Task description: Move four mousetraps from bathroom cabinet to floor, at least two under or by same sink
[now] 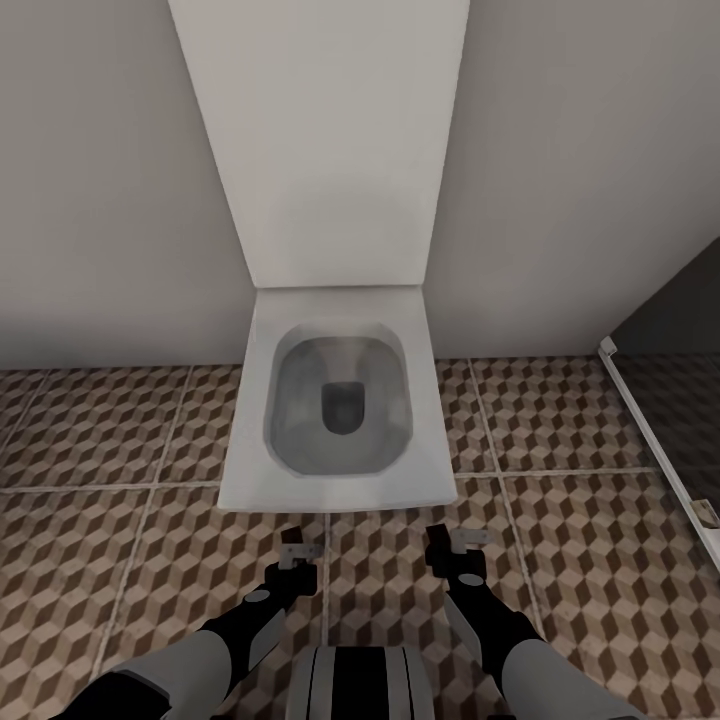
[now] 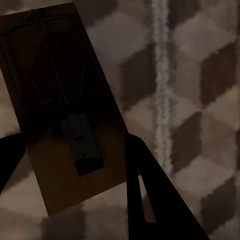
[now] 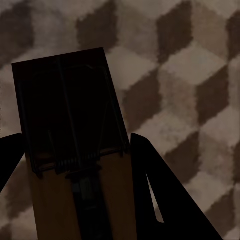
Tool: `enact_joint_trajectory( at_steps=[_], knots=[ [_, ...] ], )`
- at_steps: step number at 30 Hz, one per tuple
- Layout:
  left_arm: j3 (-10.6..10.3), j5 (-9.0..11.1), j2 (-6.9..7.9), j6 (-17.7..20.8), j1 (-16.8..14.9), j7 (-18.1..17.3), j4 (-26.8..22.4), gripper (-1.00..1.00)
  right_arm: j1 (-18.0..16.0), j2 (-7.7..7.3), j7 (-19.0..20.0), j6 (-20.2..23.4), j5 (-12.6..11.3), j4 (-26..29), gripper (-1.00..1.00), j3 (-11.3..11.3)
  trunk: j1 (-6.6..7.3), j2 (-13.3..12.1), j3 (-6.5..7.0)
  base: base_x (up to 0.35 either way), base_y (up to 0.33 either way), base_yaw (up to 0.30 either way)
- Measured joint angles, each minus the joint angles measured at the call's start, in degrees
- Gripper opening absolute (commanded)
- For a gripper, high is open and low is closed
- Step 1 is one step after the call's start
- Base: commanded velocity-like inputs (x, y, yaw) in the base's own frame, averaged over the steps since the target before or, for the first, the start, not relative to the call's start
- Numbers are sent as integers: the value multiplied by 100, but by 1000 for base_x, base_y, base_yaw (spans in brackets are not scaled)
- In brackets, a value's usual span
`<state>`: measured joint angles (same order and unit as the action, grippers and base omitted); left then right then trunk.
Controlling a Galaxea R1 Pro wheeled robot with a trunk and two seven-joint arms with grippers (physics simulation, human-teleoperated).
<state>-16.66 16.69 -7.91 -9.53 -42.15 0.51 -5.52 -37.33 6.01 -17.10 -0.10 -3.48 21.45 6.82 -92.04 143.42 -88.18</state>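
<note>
— Between the left claw's point(image 2: 70, 165) dark fingers point(image 2: 150, 190), a mousetrap point(image 2: 65, 110), clamped above the patterned floor point(image 2: 200, 75).
— And the right claw point(image 3: 75, 165)?
— Grasping another trap point(image 3: 70, 115). From the head camera, both claws hang before the open toilet point(image 1: 335, 410), its bowl holding nothing I can make out.

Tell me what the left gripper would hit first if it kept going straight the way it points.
Probably the bathroom floor: the left gripper, shut on a mousetrap, points down at the cube-patterned tiles near a grout line. The trap's far end would likely touch first; depth is unclear.
</note>
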Motion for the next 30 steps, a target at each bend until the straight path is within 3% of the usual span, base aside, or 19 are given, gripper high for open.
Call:
enact_joint_trajectory(
  at_steps=[30],
  knots=[
    [0, 0, 0, 0, 0, 0, 0, -100, 0, 71, 44, 8, -9, -44, -100, 8, 0, 0, 0, 0, 28, 0]
  ],
)
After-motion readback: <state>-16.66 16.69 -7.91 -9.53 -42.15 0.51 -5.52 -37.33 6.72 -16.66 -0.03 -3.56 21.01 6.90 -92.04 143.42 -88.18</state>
